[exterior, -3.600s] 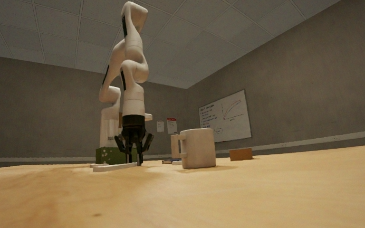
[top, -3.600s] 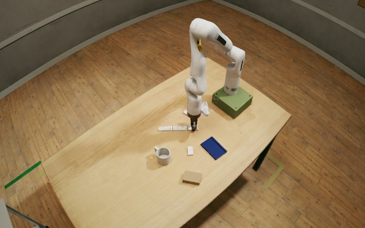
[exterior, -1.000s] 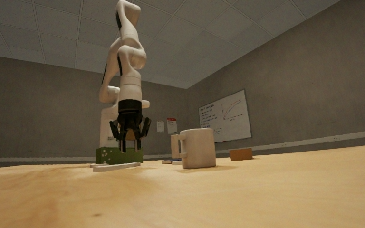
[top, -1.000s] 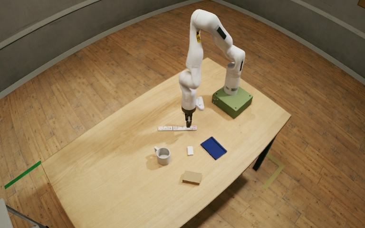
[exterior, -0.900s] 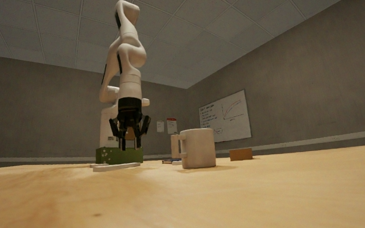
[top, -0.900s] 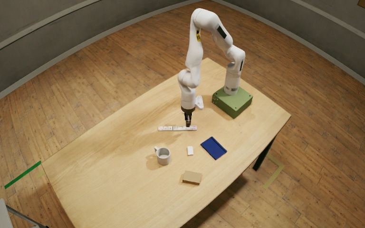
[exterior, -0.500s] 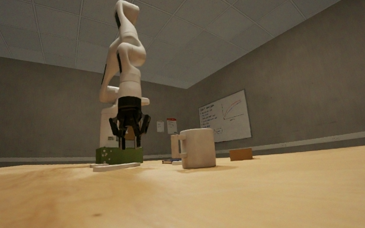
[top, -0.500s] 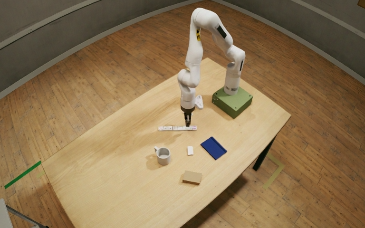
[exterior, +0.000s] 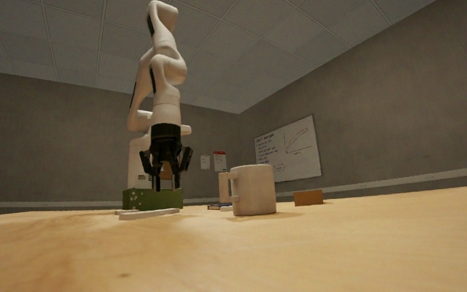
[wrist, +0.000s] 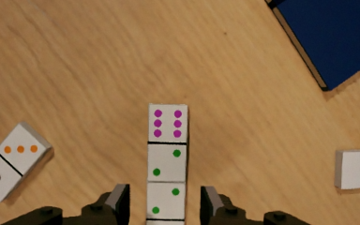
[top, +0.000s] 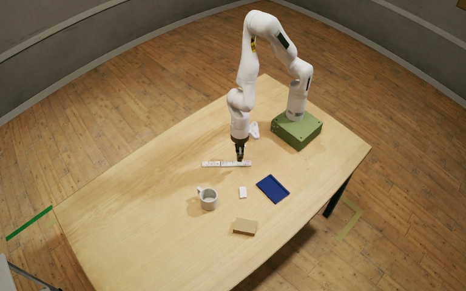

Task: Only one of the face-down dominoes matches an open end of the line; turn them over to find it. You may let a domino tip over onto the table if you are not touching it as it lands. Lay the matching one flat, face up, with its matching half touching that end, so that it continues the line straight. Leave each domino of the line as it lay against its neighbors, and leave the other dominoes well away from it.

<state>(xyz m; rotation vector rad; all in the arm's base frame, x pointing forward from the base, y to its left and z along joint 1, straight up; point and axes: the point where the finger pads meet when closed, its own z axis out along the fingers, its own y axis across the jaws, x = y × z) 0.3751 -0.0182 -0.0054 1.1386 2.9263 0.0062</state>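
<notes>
Nearest in the exterior view, a light grey cylindrical mug [top: 209, 202] [exterior: 253, 189] stands upright on the pale wooden table [top: 137, 219] [exterior: 241, 247] [wrist: 94, 61], its handle turned toward the straight line of white rectangular dominoes [top: 211, 163] [exterior: 149, 214] [wrist: 166, 161]. The line lies flat and face up; its end domino shows six magenta pips on the outer half and two green pips on the inner half, which meets the neighboring domino's two green pips in line. Above this stretch hangs the black two-finger gripper [top: 239, 159] [exterior: 167, 188] [wrist: 165, 202], pointing down, its fingers partly apart with nothing between them and raised off the dominoes. Just behind the line, a separate white domino with three orange pips [exterior: 126, 212] [wrist: 21, 152] lies face up at an angle, apart from it; its other half is cut off in the wrist view. Across from it, well apart from the line, a blank-topped white domino [top: 243, 192] [exterior: 226, 208] [wrist: 349, 170] lies flat, between the mug and a dark blue rectangular notebook [top: 272, 188] [exterior: 214, 207] [wrist: 323, 42]. A tan rectangular block [top: 244, 226] [exterior: 307, 198] rests farther off to the side. Beyond, the white jointed arm [top: 247, 65] [exterior: 166, 110] rises from a green box-shaped base [top: 298, 141] [exterior: 172, 199].
</notes>
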